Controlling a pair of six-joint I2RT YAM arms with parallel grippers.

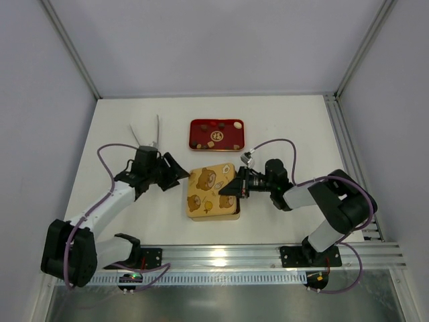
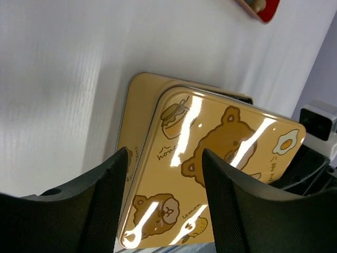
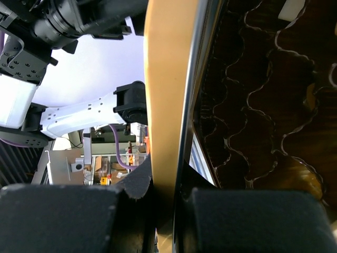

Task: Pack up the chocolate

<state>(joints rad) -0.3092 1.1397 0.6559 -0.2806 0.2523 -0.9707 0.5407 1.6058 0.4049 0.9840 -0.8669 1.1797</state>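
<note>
Several tiny chocolate pieces [image 1: 236, 124], dark, light brown and cream, lie on the flat red tray [image 1: 216, 120] at the back centre. A yellow tin with bear prints sits in the middle. Its lid [image 1: 213, 184] lies askew over the base [image 2: 138, 105]. My right gripper [image 1: 229, 190] is shut on the lid's right edge [image 3: 166, 79], and the dark scalloped liner [image 3: 253, 95] inside the tin shows beside it. My left gripper [image 1: 179, 176] is open and empty just left of the tin, with the lid [image 2: 221, 158] showing between its jaws [image 2: 166, 155].
A pair of pale tongs [image 1: 149, 134] lies at the back left, behind my left arm. A corner of the red tray [image 2: 260, 8] shows at the top of the left wrist view. White walls close the table's back and sides.
</note>
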